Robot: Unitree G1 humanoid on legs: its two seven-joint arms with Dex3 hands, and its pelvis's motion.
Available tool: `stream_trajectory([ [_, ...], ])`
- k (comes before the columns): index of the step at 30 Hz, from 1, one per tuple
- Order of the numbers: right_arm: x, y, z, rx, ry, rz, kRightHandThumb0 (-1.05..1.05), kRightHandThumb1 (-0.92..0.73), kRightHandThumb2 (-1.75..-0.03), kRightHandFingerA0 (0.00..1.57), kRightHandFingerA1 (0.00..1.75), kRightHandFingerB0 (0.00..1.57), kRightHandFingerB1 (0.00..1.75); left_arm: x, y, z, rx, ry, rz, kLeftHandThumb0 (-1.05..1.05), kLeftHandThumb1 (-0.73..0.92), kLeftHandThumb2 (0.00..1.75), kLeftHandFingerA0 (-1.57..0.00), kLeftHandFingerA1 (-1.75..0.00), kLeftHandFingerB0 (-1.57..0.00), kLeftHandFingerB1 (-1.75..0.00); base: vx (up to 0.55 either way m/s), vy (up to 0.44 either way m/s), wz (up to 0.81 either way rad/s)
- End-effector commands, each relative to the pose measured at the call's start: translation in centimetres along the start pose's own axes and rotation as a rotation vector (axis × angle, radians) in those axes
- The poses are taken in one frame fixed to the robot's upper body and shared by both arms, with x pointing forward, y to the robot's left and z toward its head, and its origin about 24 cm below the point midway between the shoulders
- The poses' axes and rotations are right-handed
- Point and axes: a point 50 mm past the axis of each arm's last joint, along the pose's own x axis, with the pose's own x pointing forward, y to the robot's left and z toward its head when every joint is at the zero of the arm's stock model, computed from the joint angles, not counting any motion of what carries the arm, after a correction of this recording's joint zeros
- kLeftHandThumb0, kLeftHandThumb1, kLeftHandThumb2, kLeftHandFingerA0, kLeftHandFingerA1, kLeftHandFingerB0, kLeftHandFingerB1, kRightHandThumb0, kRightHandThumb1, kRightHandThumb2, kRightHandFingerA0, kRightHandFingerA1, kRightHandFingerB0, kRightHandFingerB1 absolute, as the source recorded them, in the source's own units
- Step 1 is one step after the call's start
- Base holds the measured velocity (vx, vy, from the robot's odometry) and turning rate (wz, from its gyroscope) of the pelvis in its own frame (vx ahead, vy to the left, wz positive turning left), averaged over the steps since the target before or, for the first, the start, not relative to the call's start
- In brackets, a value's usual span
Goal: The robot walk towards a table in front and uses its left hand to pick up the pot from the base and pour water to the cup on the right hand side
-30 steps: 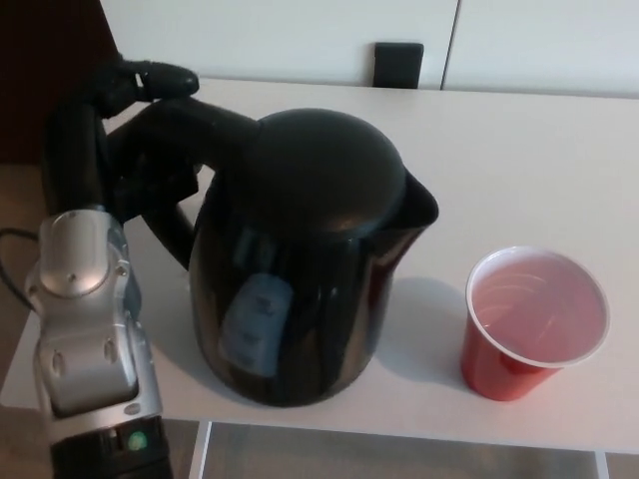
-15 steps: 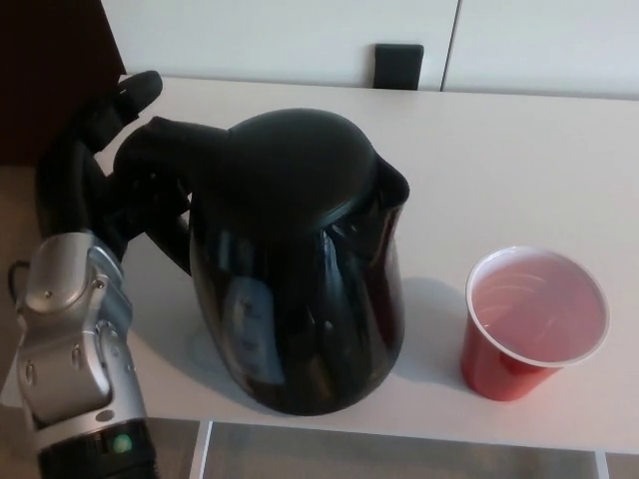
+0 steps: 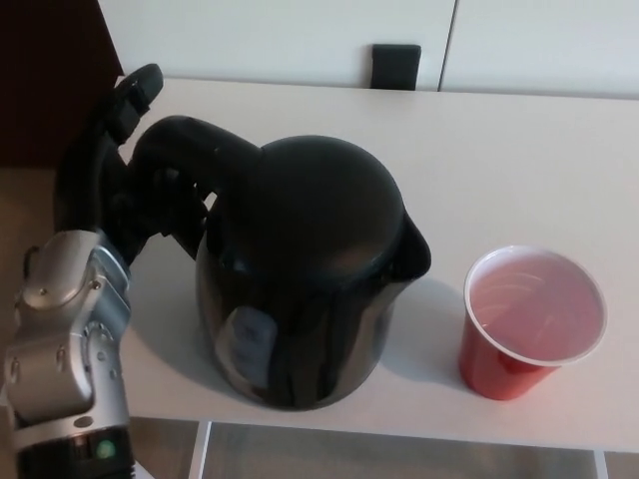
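A white table fills most of the view, its near edge running along the bottom, a pale wall panel behind its far edge; on it, left of centre and towards the near edge, stands a black electric kettle, upright, lid closed, spout pointing right, handle arching out to the left; whether a base sits under it cannot be made out. The robot's silver left forearm comes up from the near left corner; its black left hand sits at the kettle's handle, fingers wrapped about the grip, one fingertip poking up beyond it towards the far side. To the right of the kettle, apart from it, a red plastic cup stands upright near the table's near edge, its inside pale; a small dark rectangular object rests against the wall at the far edge.
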Motion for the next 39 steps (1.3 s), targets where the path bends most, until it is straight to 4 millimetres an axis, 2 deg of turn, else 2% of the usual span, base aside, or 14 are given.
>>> stream_trajectory([
  [1,0.0,-0.4,0.2,-0.023,-0.003,-0.011,-0.53,-0.66,-0.6,0.6,0.53,0.52,0.42,0.0,-0.1,0.6,0.012,-0.029,-0.061,-0.3,0.33,0.88,0.0,-0.48,0.0,-0.48,0.0,0.0,0.0],
  [3,0.0,-0.4,0.2,-0.023,-0.003,-0.011,-0.53,-0.66,-0.6,0.6,0.53,0.52,0.42,0.0,-0.1,0.6,0.013,-0.028,-0.062,-0.3,0.33,0.88,0.0,-0.48,0.0,-0.48,0.0,0.0,0.0],
  [4,0.0,-0.3,0.4,-0.015,-0.004,-0.004,-0.51,-0.65,-0.6,0.57,0.51,0.5,0.41,0.1,0.0,1.1,0.076,-0.044,-0.091,-0.55,0.42,0.68,-0.09,-0.37,-0.08,-0.27,0.0,0.0,0.0],
  [5,0.0,-0.2,0.5,0.001,-0.008,-0.006,-0.5,-0.65,-0.6,0.59,0.53,0.51,0.42,0.3,0.0,1.4,0.112,-0.049,-0.11,-0.29,0.34,0.88,0.0,-0.48,0.0,-0.48,0.0,0.0,0.0],
  [15,0.1,-0.1,1.1,0.005,-0.01,-0.022,-0.53,-0.61,-0.59,0.58,0.55,0.57,0.43,0.7,0.3,2.3,0.429,-0.019,-0.17,-0.25,0.37,0.89,-0.01,-0.48,0.0,-0.47,0.0,0.0,0.0],
  [16,0.1,-0.2,1.3,-0.032,-0.009,-0.035,-0.55,-0.62,-0.59,0.63,0.54,0.56,0.41,0.5,0.7,2.4,0.676,0.02,-0.264,-0.56,0.4,0.66,-0.11,-0.39,-0.07,-0.29,0.0,0.0,0.0],
  [17,0.1,-0.2,1.3,-0.049,-0.009,-0.041,-0.55,-0.62,-0.59,0.63,0.54,0.56,0.41,0.4,1.0,2.4,0.784,0.047,-0.307,-0.56,0.4,0.66,-0.11,-0.39,-0.07,-0.29,0.0,0.0,0.0],
  [24,0.1,-0.2,1.5,-0.063,-0.026,-0.02,-0.55,-0.62,-0.59,0.64,0.57,0.57,0.44,0.3,1.9,3.0,0.901,0.13,-0.395,-0.49,0.45,0.54,-0.08,-0.3,-0.02,-0.24,0.0,0.0,0.0],
  [27,0.1,-0.2,1.6,-0.045,-0.022,-0.012,-0.53,-0.63,-0.59,0.62,0.57,0.56,0.44,0.3,2.3,3.1,0.904,0.15,-0.418,-0.52,0.35,0.71,-0.03,-0.31,-0.03,-0.19,0.0,0.0,0.0],
  [30,0.1,-0.1,1.9,-0.023,-0.021,-0.024,-0.55,-0.62,-0.59,0.62,0.57,0.55,0.42,0.5,2.6,3.7,0.936,0.157,-0.444,-0.61,0.39,0.57,-0.02,-0.25,0.0,-0.18,0.0,0.0,0.0],
  [31,0.1,-0.1,1.9,-0.046,-0.026,-0.02,-0.56,-0.65,-0.6,0.62,0.57,0.53,0.42,0.5,2.7,3.9,0.952,0.161,-0.451,-0.59,0.35,0.77,0.0,-0.2,0.0,-0.13,0.0,0.0,0.0],
  [36,0.1,-0.1,2.0,-0.018,-0.03,0.003,-0.52,-0.63,-0.59,0.59,0.59,0.53,0.44,0.5,3.3,4.4,0.992,0.18,-0.476,-0.69,0.41,0.79,0.0,-0.05,0.0,0.0,0.0,0.0,0.0],
  [37,0.1,0.0,1.8,-0.035,-0.041,0.026,-0.49,-0.64,-0.59,0.54,0.56,0.53,0.45,0.3,4.2,4.6,1.005,0.207,-0.459,-0.83,0.47,0.55,0.0,0.0,0.0,0.0,0.0,0.0,0.0],
  [39,0.0,0.0,1.8,-0.037,-0.042,0.028,-0.49,-0.64,-0.59,0.54,0.56,0.53,0.45,0.2,4.3,4.6,1.007,0.211,-0.46,-0.83,0.47,0.55,0.0,0.0,0.0,0.0,0.0,0.0,0.0],
])
